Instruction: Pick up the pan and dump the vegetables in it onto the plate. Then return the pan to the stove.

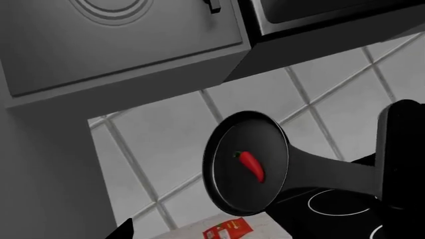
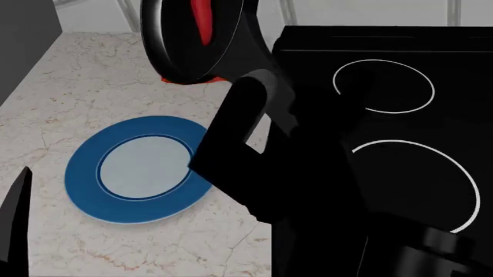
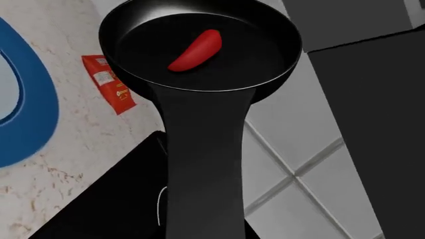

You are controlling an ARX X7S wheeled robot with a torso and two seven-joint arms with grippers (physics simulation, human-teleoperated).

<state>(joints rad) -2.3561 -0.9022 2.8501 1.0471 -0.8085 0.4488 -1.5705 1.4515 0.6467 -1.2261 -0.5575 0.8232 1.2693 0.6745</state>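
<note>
At the top of the head view, the pan [image 2: 189,46] hangs tilted above the marble counter [image 2: 85,69], lifted clear of the stove [image 2: 400,144] at the right. The chili pepper [image 2: 202,20] lies inside it, a red streak against the black. In the right wrist view the pan's long handle [image 3: 202,164] runs down out of frame, so the right claw seems to hold it, though I cannot tell its opening. The left claw just shows at the lower-left edge of the head view. The blue-rimmed plate [image 2: 138,168] sits at lower left, a red packet [image 3: 108,82] just beyond it.
</note>
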